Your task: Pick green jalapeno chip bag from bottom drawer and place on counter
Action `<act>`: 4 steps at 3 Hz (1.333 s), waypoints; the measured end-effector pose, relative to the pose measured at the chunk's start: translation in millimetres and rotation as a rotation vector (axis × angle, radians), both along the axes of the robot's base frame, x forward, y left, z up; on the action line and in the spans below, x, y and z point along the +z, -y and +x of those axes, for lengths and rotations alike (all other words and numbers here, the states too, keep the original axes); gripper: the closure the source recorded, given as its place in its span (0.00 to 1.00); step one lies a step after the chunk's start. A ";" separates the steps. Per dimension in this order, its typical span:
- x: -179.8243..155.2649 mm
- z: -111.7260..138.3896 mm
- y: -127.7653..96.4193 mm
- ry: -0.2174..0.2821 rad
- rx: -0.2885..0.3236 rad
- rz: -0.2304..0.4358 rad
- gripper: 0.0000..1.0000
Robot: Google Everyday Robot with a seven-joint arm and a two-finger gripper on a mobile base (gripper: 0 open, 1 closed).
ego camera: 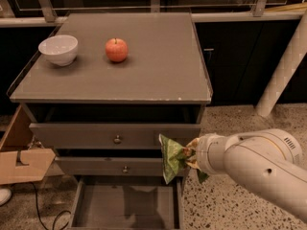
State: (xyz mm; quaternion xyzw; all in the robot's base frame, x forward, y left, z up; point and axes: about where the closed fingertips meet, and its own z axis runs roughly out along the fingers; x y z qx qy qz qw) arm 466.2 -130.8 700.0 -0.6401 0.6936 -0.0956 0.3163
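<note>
Green jalapeno chip bag [170, 165] hangs in the air, in front of the two upper drawers and above the open bottom drawer [76, 206]. The gripper [190, 157] is on the bag's right side, and its fingers pinch the bag tight. Up on the counter [158, 71] sit a red apple [116, 50] and a white bowl [58, 49].

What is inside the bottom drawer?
Only its bare grey floor shows in the bottom drawer. The gripper holds the green jalapeno chip bag just above it, covering the back right corner.
</note>
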 end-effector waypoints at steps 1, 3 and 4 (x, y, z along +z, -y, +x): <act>41.2 -0.1 -3.3 0.094 0.003 -0.028 1.00; 65.8 0.5 2.3 0.134 0.002 -0.047 1.00; 103.8 2.7 7.8 0.202 0.002 -0.068 1.00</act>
